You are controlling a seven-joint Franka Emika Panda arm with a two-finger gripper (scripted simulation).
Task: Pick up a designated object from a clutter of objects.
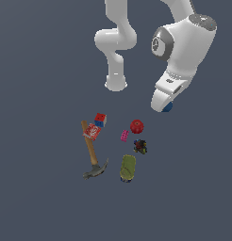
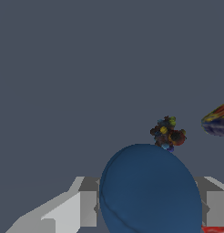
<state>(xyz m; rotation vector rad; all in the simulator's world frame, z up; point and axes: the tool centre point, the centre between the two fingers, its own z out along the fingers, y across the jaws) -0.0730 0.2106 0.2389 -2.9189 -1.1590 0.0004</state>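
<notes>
Flat grey ground fills both views, unbroken by walls or edges; over it the gripper (image 1: 166, 105) is seen closed around the blue ball (image 2: 150, 191), which is lodged between the two grey fingers (image 2: 84, 207) in the wrist view and shows in the exterior view only as a blue sliver (image 1: 168, 107) under the white hand.

Nearest the hand lies the red apple (image 1: 136, 126); beyond it the pink block (image 1: 124, 136) and the dark multicoloured lump (image 2: 168, 133); farther off the olive-green can (image 1: 128, 168), the red box (image 1: 92, 131), the red-and-blue cube (image 1: 100, 119) and the hammer (image 1: 92, 153).

A smooth sphere is judged to be held on small contact patches only; it could be squeezed out or rolled free if the arm is swung sharply; a dropped ball would likely roll among the clutter.
</notes>
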